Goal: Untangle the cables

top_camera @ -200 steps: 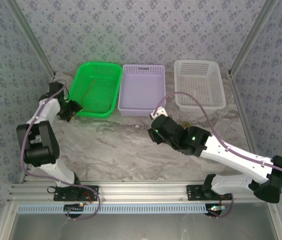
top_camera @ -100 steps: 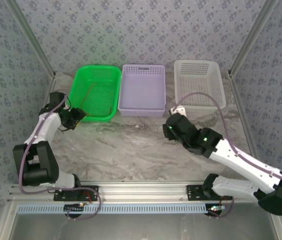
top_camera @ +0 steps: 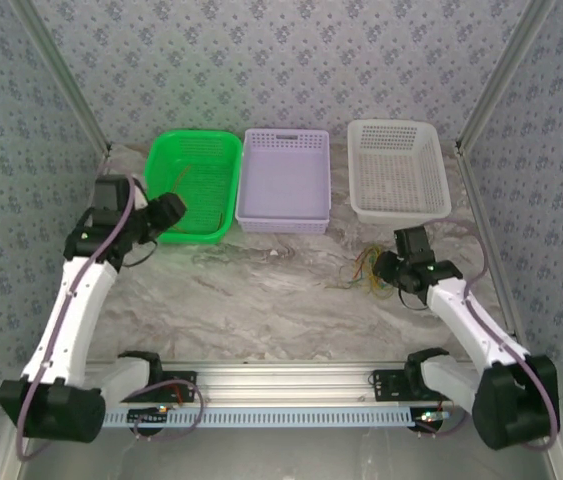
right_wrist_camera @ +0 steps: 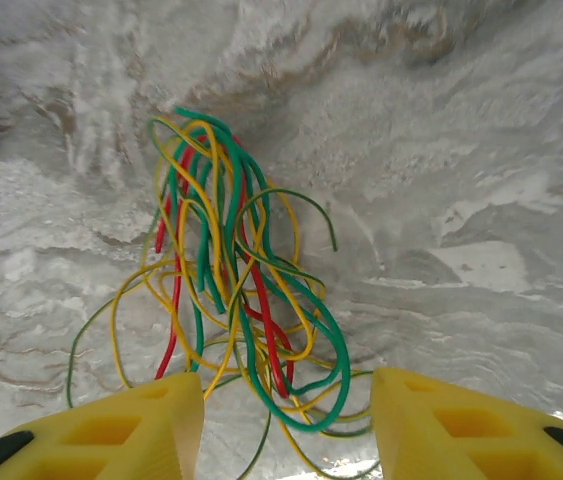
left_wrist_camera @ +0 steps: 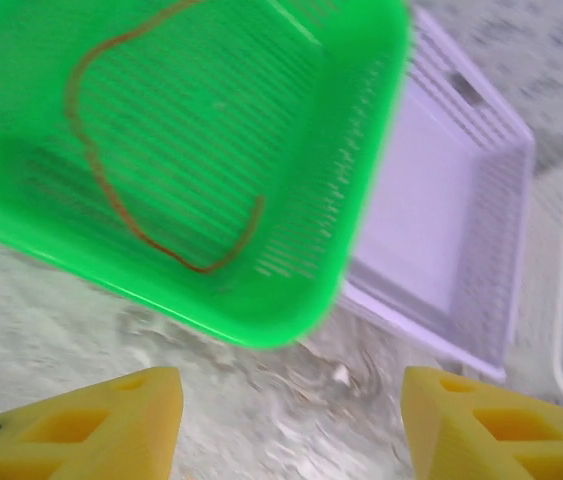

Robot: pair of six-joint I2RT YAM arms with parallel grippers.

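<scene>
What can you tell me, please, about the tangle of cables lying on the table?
The tangle of cables is a loose knot of thin, bendy wires, green, yellow and red, seemingly plastic-coated, looped over one another. It lies flat on the marbled table. The right gripper hovers open, straddling its near end and gripping nothing.

Bright, even light, soft shadows; the green basket [left_wrist_camera: 291, 130] is motion-blurred, the cables [right_wrist_camera: 231, 270] sharp.

One green basket [top_camera: 201, 168], one lilac basket [top_camera: 286, 185], one white basket [top_camera: 398, 182], one loose red-orange cable [left_wrist_camera: 126, 220], one cable tangle [right_wrist_camera: 231, 290]
</scene>
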